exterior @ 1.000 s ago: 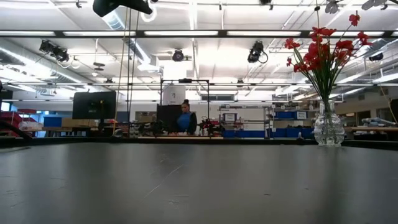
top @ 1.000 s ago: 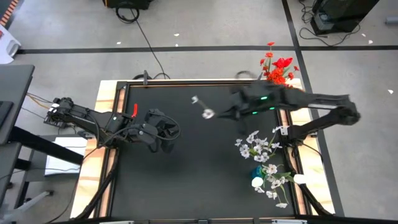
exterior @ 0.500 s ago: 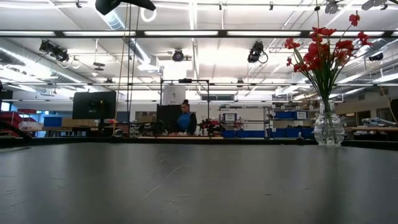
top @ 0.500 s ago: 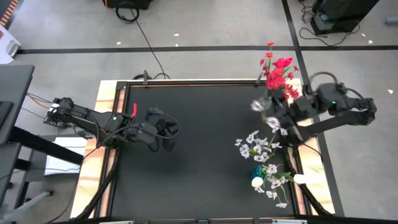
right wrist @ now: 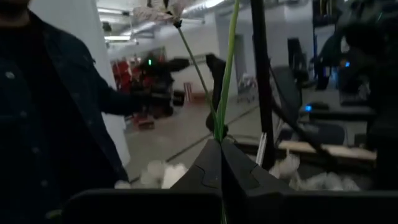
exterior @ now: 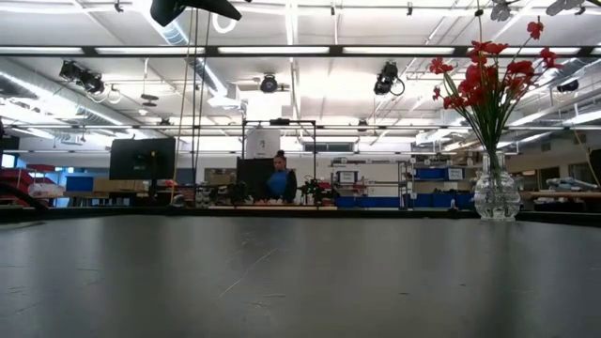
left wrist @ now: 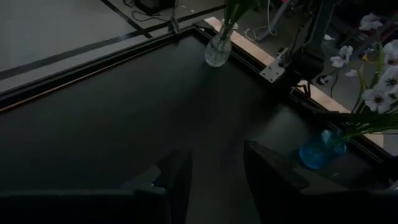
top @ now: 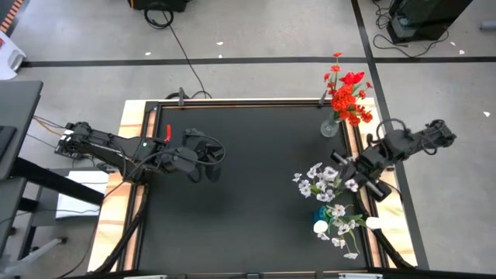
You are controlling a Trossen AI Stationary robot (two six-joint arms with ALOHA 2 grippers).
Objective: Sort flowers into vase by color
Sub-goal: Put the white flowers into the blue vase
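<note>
Black table [top: 248,201] spans mid-frame; right of centre, white flowers [top: 322,182] fill the blue vase [top: 321,213]. The right gripper [top: 350,172], pinched on a green stem [right wrist: 227,68], could snag those blooms. Left gripper [left wrist: 214,171] gapes empty.

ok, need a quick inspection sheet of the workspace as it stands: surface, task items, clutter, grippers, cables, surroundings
Surface: black table top, wood edging, bare in the middle.
Job's things: red flowers in a clear glass vase at the far right corner; white flowers in a blue vase by the right edge; one green stem pinched in the right gripper.
Clutter: nothing seen on the table top.
Grippers: right gripper shut on the stem, over the right edge near the white flowers; left gripper open, above the left half, holding nothing.
Cables: black cable across the floor to the table's far edge; wiring at the left arm base.
Surroundings: person at benches far behind; dark sleeve in the right wrist view.
</note>
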